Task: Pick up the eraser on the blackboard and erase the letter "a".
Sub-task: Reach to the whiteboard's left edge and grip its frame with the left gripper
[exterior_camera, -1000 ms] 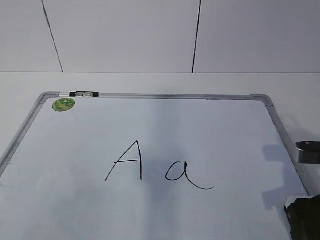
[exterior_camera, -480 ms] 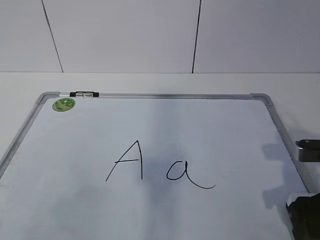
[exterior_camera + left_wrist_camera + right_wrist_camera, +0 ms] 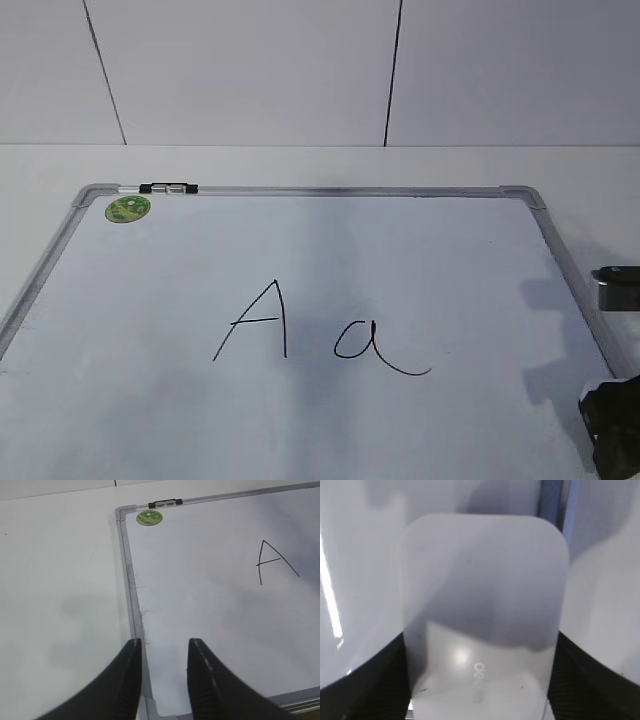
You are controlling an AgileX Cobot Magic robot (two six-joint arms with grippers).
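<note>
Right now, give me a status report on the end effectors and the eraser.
Left end effector open, empty, at board's near-left corner. Right end effector straddling the eraser, grip unconfirmed. The letter "a" intact on the blackboard; path clear.

White table carries blackboard lying flat, grey frame, left edge near table's bare side.

White panelled wall; white tabletop.

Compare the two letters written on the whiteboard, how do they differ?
The capital A is taller and angular, built from straight strokes with a crossbar; the letter "a" is shorter, with a round loop and a long trailing tail. The capital A sits left of the letter "a". Both are thin black marker, unerased.
</note>
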